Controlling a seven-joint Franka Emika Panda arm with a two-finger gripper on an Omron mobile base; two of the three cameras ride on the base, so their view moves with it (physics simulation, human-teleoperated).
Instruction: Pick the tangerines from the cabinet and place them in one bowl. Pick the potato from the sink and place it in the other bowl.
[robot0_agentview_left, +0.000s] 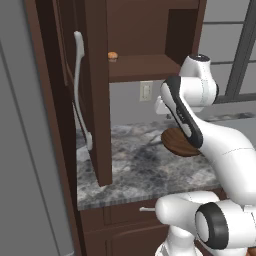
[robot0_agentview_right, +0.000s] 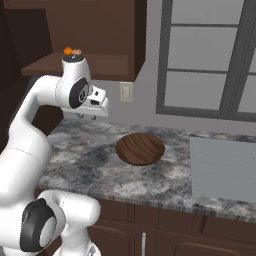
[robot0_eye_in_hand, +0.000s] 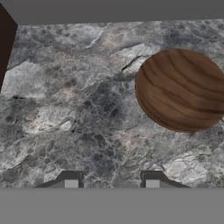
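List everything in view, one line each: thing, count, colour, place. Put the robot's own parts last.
tangerine: one, bright orange, on the cabinet's inner shelf, left of a duller item.
brownish round item: one, tan-brown, on the same shelf beside the tangerine; too small to identify.
cabinet: one, dark reddish-brown, on the wall above the counter, door open.
door handle: one, pale, long and curved, on the open door.
bowl: one, brown wood grain, empty, on the counter.
counter: one, grey marbled stone, under the cabinet.
wall outlet: one, pale, on the wall below the shelf.
window: one, dark grey frame, behind the counter.
sink: one, grey, at the counter's right.
arm: one, white with dark joints.
tool: one, dark fingertips, empty, above the counter.
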